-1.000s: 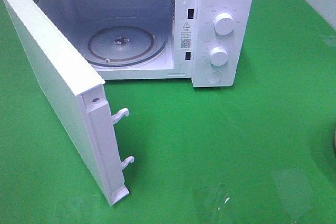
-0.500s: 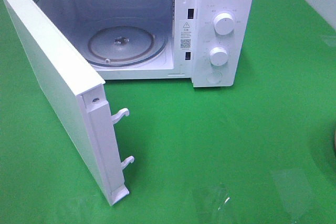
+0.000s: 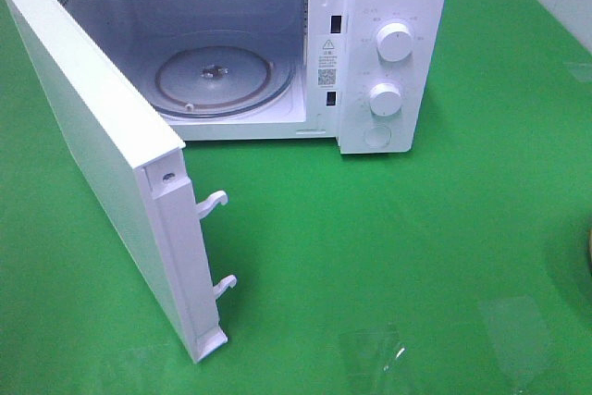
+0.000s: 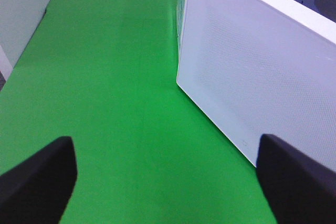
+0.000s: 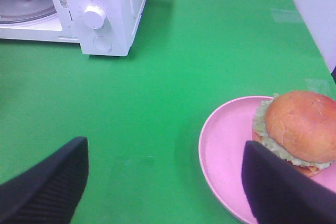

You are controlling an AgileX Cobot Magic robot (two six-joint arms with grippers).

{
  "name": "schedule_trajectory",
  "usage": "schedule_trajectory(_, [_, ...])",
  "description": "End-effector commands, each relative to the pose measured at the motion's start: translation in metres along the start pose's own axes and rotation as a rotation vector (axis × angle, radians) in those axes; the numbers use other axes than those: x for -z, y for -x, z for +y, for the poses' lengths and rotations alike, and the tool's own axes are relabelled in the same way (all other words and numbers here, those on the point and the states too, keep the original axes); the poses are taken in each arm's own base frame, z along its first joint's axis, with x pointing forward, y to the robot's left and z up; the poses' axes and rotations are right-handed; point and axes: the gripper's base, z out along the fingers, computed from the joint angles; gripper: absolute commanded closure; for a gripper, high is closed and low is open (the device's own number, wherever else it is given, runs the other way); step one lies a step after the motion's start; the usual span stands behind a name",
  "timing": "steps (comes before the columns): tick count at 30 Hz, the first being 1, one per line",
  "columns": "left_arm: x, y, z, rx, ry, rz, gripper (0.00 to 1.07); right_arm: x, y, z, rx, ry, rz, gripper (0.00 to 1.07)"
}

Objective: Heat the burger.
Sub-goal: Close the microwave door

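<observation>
The burger point(image 5: 300, 125), with a domed brown bun and green filling, sits on a pink plate point(image 5: 223, 148) in the right wrist view. My right gripper point(image 5: 163, 153) is open and empty, hovering over the green table just beside the plate. The white microwave point(image 3: 393, 6) stands at the back with its door point(image 3: 92, 136) swung wide open and the glass turntable point(image 3: 217, 76) bare inside. In the left wrist view my left gripper point(image 4: 165, 145) is open with nothing between its fingers, close to the door's outer face point(image 4: 257, 72). Neither gripper shows in the exterior high view.
Two knobs point(image 3: 395, 42) and a round button sit on the microwave's front panel. The open door juts forward over the left half of the green table point(image 3: 388, 228), latch hooks point(image 3: 215, 201) pointing right. A pale wall point(image 4: 21, 9) borders the table's left side.
</observation>
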Motion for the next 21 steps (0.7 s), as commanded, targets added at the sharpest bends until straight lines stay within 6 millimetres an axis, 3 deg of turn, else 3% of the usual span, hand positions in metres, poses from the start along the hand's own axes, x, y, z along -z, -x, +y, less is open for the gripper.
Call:
schedule_trajectory(1, [-0.005,0.008,0.002,0.0,0.013,-0.035,0.42,0.004,-0.001,0.0,0.011,-0.001,-0.039,0.31])
schedule_trajectory(2, [-0.008,0.01,0.002,0.002,0.015,-0.042,0.53,0.004,-0.001,0.0,0.011,-0.001,-0.039,0.31])
schedule_trajectory(3, [-0.008,0.01,0.002,0.002,0.015,-0.042,0.53,0.004,-0.001,0.0,0.011,-0.001,-0.039,0.31])
schedule_trajectory(4, [-0.012,0.013,0.003,0.006,0.018,-0.054,0.74,0.004,-0.001,0.0,0.011,-0.001,-0.039,0.31])
schedule_trajectory(5, [-0.012,0.013,0.003,0.006,0.018,-0.054,0.74,0.004,-0.001,0.0,0.011,-0.001,-0.039,0.31])
schedule_trajectory(6, [-0.016,0.016,0.004,0.008,0.022,-0.061,0.93,0.004,-0.001,0.0,0.011,-0.001,-0.039,0.31])
schedule_trajectory(7, [-0.016,0.016,0.004,0.008,0.022,-0.061,0.93,0.004,-0.001,0.0,0.011,-0.001,-0.039,0.31])
schedule_trajectory(8, [-0.021,0.018,0.005,0.011,0.025,-0.059,1.07,0.004,-0.001,0.0,0.011,-0.001,-0.039,0.31])
schedule_trajectory(14, [-0.038,0.024,0.009,-0.005,0.051,-0.069,1.07,0.004,-0.001,0.0,0.011,-0.001,-0.039,0.31])
schedule_trajectory(18, [-0.067,0.022,0.016,0.002,0.082,-0.129,1.07,0.004,-0.001,0.0,0.011,-0.001,-0.039,0.31])
schedule_trajectory(21, [-0.077,0.021,0.018,0.003,0.097,-0.175,1.07,0.004,-0.001,0.0,0.011,-0.001,-0.039,0.31])
